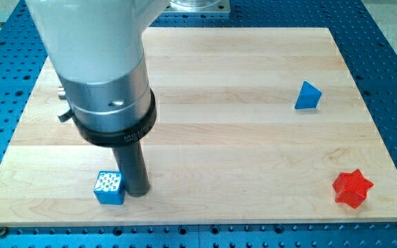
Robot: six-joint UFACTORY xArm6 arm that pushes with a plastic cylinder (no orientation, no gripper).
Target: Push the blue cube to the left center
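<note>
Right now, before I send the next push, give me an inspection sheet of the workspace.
Surface: wooden board, flat, lying on a blue perforated table.
Job's things: blue cube with a dotted top, near the board's bottom-left edge.
Clutter: blue triangular block at upper right; red star block at lower right.
Grippers: none; my tip sits right beside the cube, on its right side; contact cannot be told.
Cables: nothing seen.
Surroundings: metal plate at the view's top.
</note>
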